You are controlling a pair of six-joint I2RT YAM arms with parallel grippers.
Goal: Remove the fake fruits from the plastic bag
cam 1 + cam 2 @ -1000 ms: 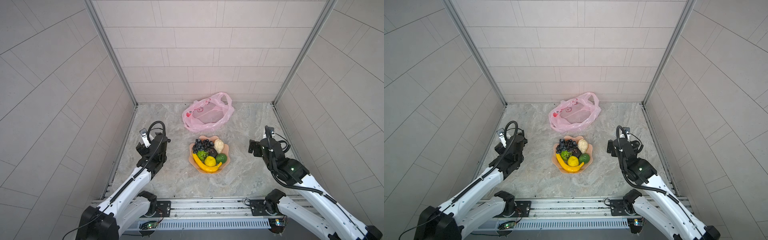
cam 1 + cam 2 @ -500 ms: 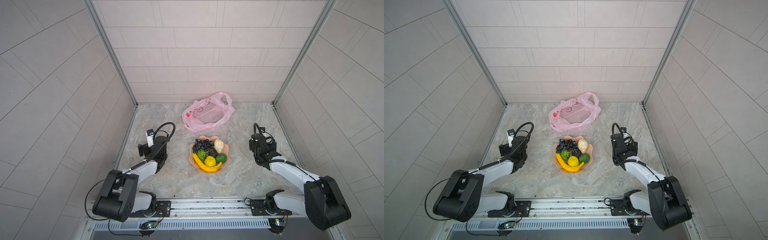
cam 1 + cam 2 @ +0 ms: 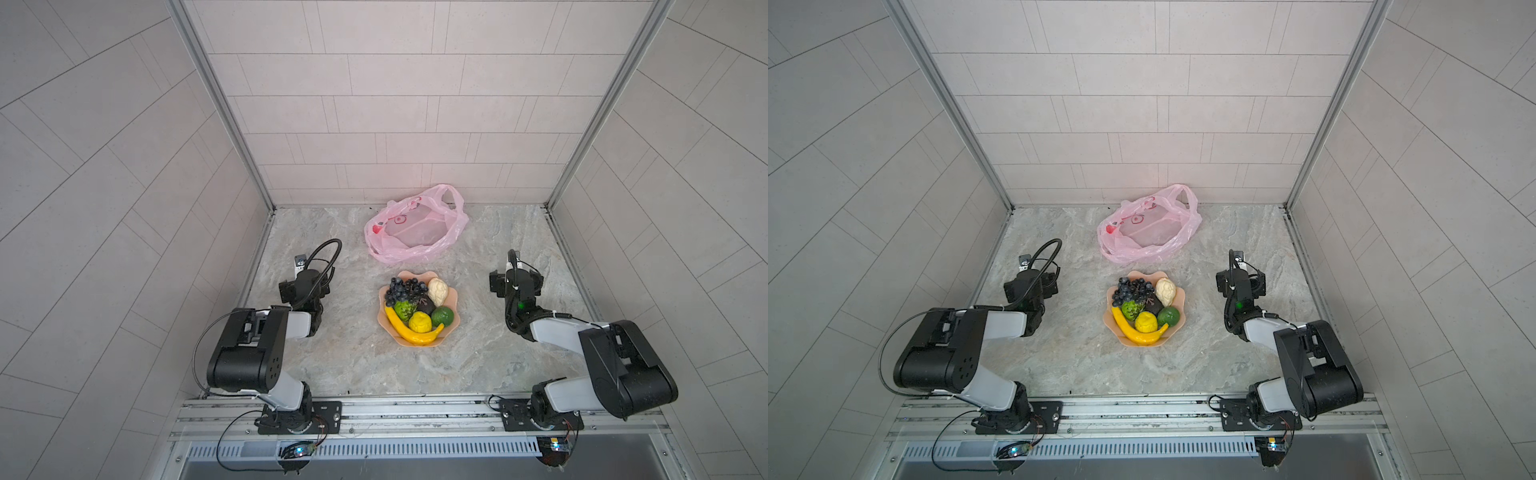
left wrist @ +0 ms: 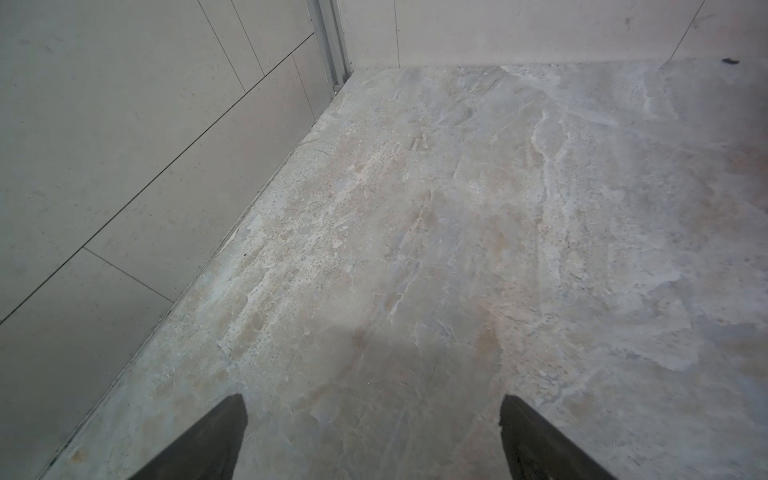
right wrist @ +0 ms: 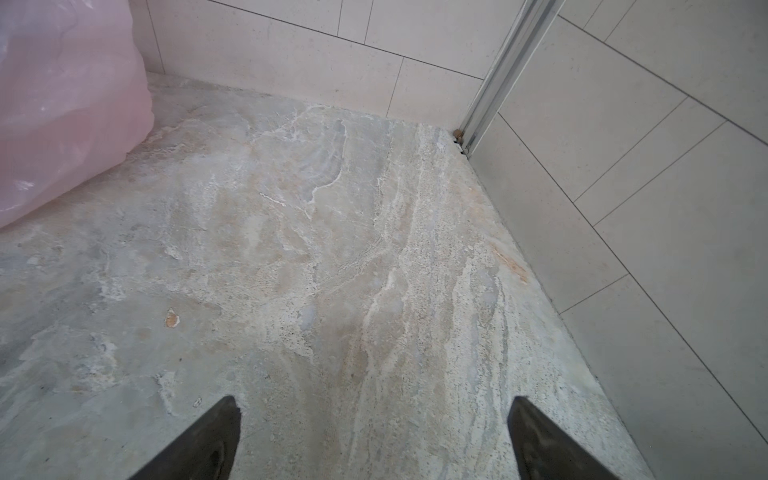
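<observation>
Hanging low over the stone table, the left gripper and the right gripper both stand wide open and hold nothing. Between them, the fake fruits lie piled in a peach dish. Farther back the plastic bag lies slack.

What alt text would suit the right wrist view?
The right claw is wide open over a bare marble tabletop, holding nothing. The edge of a pink bag shows at one side, and tiled walls meet at a metal post beyond.
</observation>
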